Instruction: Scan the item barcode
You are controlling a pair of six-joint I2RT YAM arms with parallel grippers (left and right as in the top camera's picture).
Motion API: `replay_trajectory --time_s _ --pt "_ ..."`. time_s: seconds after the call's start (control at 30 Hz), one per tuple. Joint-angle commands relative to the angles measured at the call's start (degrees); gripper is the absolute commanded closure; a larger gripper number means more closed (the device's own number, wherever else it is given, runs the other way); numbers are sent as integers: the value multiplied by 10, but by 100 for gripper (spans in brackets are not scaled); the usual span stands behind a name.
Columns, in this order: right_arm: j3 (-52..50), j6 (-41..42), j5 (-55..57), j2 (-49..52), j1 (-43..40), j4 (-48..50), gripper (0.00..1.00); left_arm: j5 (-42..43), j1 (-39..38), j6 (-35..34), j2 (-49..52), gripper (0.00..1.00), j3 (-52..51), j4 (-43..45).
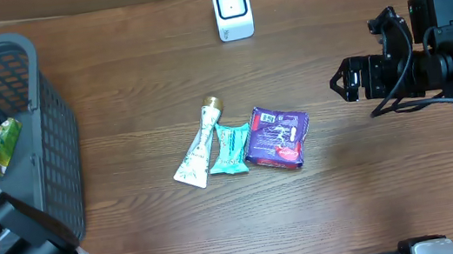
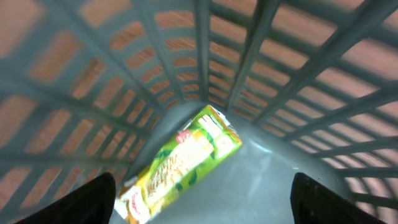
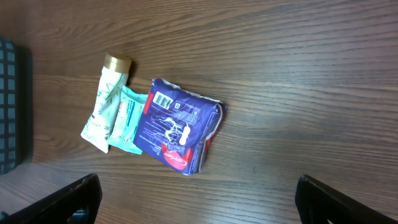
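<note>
At the far left, the left gripper [image 2: 204, 198] hangs inside the grey plastic lattice basket [image 1: 57, 140], and its fingers [image 2: 93, 202] are spread wide, grasping nothing. The yellow-green foil snack packet [image 2: 180, 165] lies flat on the basket floor, just ahead of the fingertips and between their lines, nearer the left finger. It touches neither one. From how it lies, I'd guess this one has been dealt with and dropped there, though nothing here proves it was scanned.

Out on the wooden table [image 1: 375, 186], three more items lie side by side: a white tube with a gold cap [image 1: 197, 151], a teal sachet [image 1: 229, 148] touching it, and a purple soft packet [image 1: 276, 138] against the sachet. The purple packet's barcode faces up, at its far corner. None of them is held, so most of the job looks undone to me.

The white box-shaped barcode scanner [image 1: 232, 9] stands at the far edge of the table, well apart from both grippers.

On the right, the right gripper [image 1: 346, 82] hovers above bare wood with its fingers [image 3: 71, 202] fully parted and empty. In its wrist view the purple soft packet sits well ahead of the fingertips, between their lines and nearer the left finger, with the sachet and tube beyond it on that same side.
</note>
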Motion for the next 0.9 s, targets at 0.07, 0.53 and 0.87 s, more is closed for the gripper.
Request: replay_trajectory --time_s 0.07,0.53,0.87 --pt "11 -2 5 -2 2 1 0 4 0 117 45 20 -11 15" --pt "11 0 5 -2 2 -3 0 1 0 199 134 25 -11 33" --pt "11 2 5 -2 2 -3 0 -26 1 198 151 30 -11 69"
